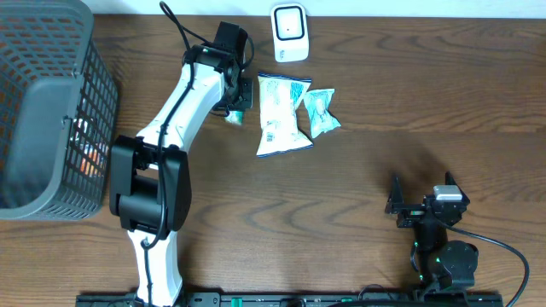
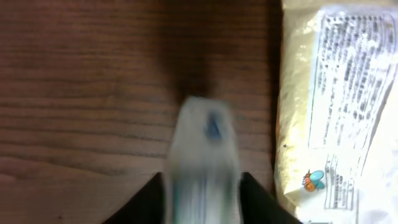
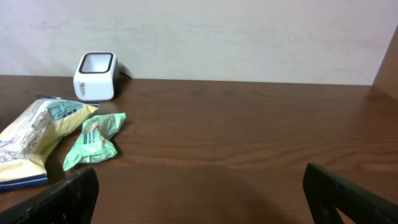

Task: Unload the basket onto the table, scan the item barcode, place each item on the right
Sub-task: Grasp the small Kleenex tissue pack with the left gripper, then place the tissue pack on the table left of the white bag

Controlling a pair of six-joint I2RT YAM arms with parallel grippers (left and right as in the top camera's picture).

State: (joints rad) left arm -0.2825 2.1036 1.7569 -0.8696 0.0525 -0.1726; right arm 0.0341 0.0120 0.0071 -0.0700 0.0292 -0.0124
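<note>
Blurred small packet (image 2: pixel 205 149) sitting between fingers (image 2: pixel 146 206) of left gripper (image 2: pixel 203 183), cannot tell if clamped; right gripper (image 3: pixel 199 173) standing wide apart over wood-grain counter (image 3: pixel 249 134), pale wall (image 3: pixel 217 37) behind.

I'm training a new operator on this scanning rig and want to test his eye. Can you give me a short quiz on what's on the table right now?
1. True or false: the white scanner stands inside the gray basket.
2. What lies right beside the large snack bag, on the side away from the basket? A) a small green packet B) a cup C) scissors
3. Fill in: the right gripper is ___, with nothing between its fingers.
Key: 1 false; 2 A; 3 open.
</note>
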